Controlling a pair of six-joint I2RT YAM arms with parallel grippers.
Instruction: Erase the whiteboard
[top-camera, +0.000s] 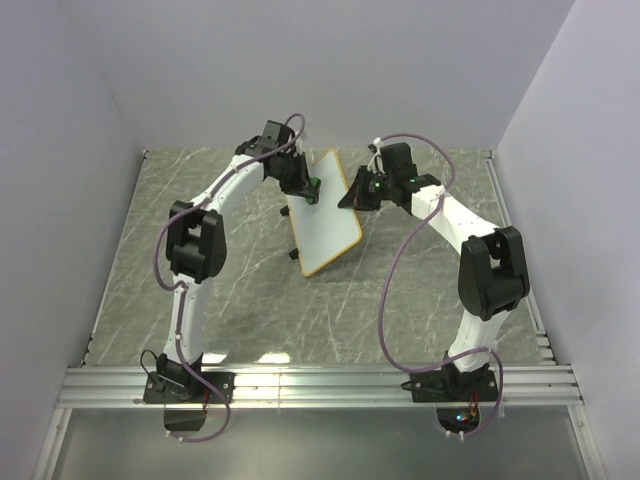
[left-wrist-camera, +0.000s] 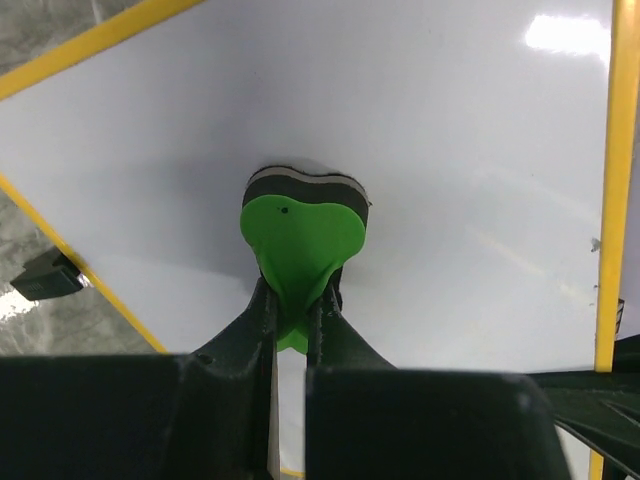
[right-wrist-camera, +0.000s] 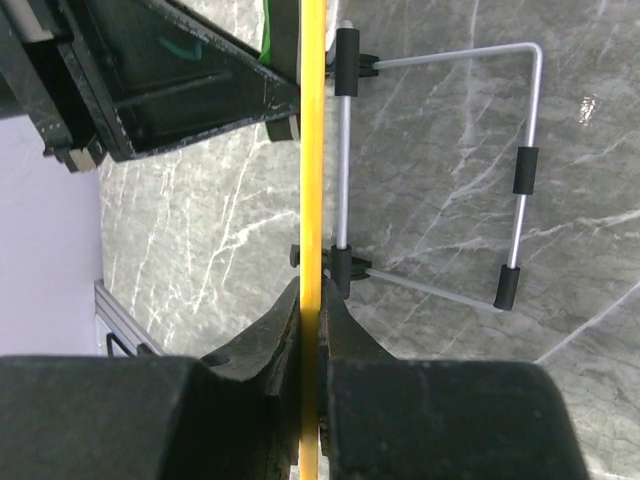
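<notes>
Grey marble bench (top-camera: 300, 320), whiteboard (top-camera: 325, 225) tilted at centre between your arms. Your right claw (right-wrist-camera: 312, 310) pinches frame edge. Your left claw (left-wrist-camera: 292, 305) pinches green eraser (left-wrist-camera: 300, 230), pad touching white face. Board long axis runs away from you; sweep along it.

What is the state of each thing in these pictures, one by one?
whiteboard: tilted up, edge clamped, visible face unmarked.
eraser: held, pressed against the whiteboard face.
left gripper: shut on the eraser.
right gripper: shut on the whiteboard frame.
wire stand: folded out behind the whiteboard.
</notes>
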